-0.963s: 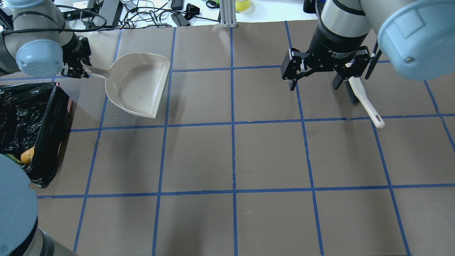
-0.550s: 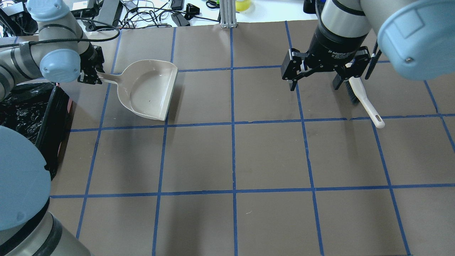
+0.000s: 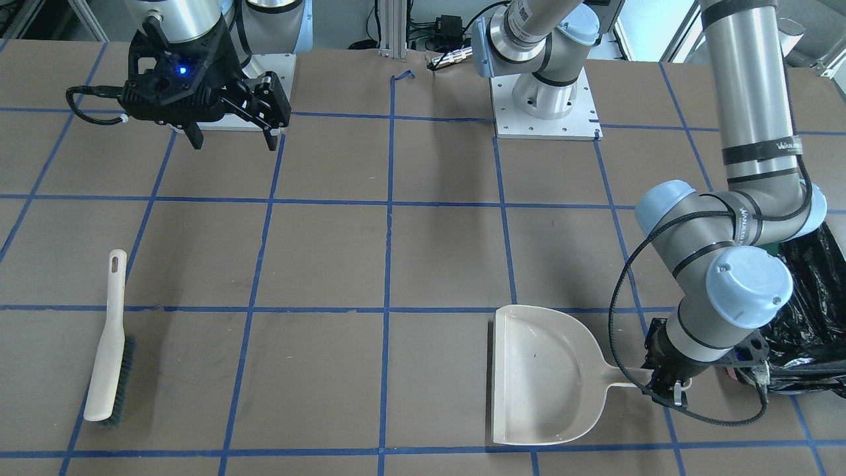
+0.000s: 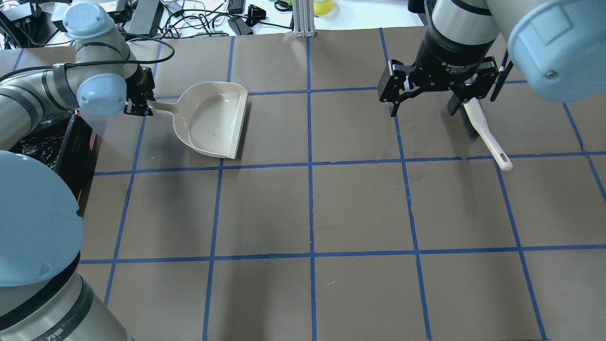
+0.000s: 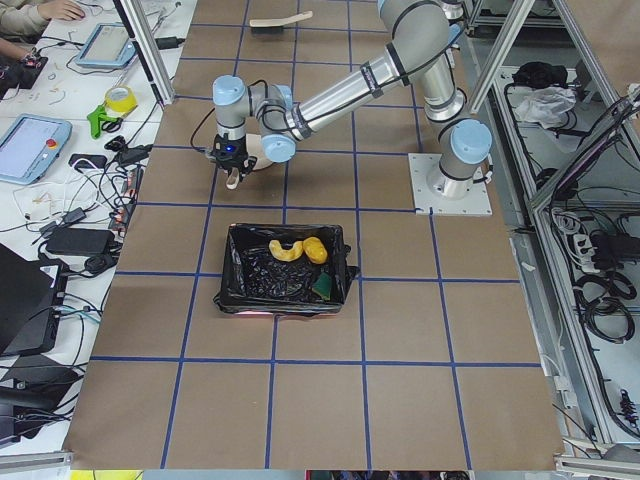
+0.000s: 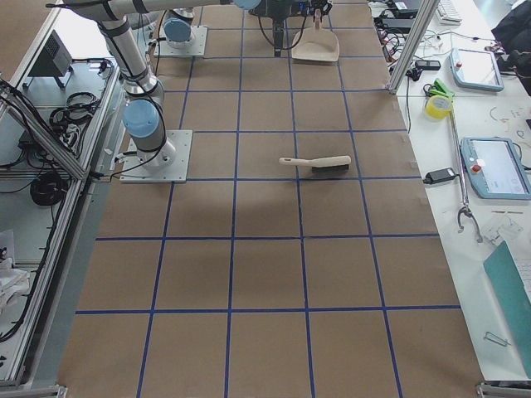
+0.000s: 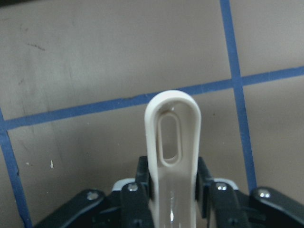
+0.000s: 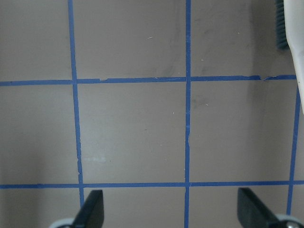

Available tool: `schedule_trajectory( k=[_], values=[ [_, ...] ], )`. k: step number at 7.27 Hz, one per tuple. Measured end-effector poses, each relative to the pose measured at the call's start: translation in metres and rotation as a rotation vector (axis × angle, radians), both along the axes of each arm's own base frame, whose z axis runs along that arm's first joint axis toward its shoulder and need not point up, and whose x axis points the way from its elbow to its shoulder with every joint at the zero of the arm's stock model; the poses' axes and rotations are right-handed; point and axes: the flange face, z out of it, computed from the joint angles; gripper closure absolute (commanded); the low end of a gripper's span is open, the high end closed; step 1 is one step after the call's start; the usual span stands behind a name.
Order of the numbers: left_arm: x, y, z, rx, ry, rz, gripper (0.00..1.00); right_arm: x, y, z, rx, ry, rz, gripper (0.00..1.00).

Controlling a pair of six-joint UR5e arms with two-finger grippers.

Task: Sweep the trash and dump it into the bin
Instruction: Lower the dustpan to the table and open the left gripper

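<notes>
1. The trash lies inside the rectangular bin lined with crinkly black plastic: an orange-brown lump, a curved yellow-orange crescent and a small green wedge.
2. The bin stands on the brown counter with a blue tape grid, at the robot's left end.
3. Near the bin, the left hand pinches the handle of the beige plastic dustpan; whether the pan touches the counter I cannot tell.
4. Well apart, the right hand hovers spread wide, holding nothing.
5. Just beside it a cream-handled, dark-bristled brush lies on the counter.
</notes>
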Motion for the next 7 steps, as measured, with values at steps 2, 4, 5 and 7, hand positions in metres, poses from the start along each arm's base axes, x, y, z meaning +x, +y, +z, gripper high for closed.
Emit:
schedule_trajectory(
  k=[2,4,5,7],
  values=[
    [-0.005,-0.004,-0.003,-0.017,-0.002,0.004,1.00,-0.006,-0.002,0.001,-0.002,0.016,-0.008,0.00],
    [-0.006,-0.006,-0.009,-0.024,-0.002,0.013,1.00,-0.013,-0.004,0.000,0.000,0.035,-0.012,0.00],
    [-0.006,-0.006,-0.011,-0.023,0.000,0.023,1.00,-0.016,-0.006,-0.001,-0.001,0.032,0.005,0.00],
    [-0.006,-0.004,-0.012,-0.022,0.003,0.044,0.76,-0.023,-0.008,-0.001,0.000,0.027,0.034,0.00]
  ],
)
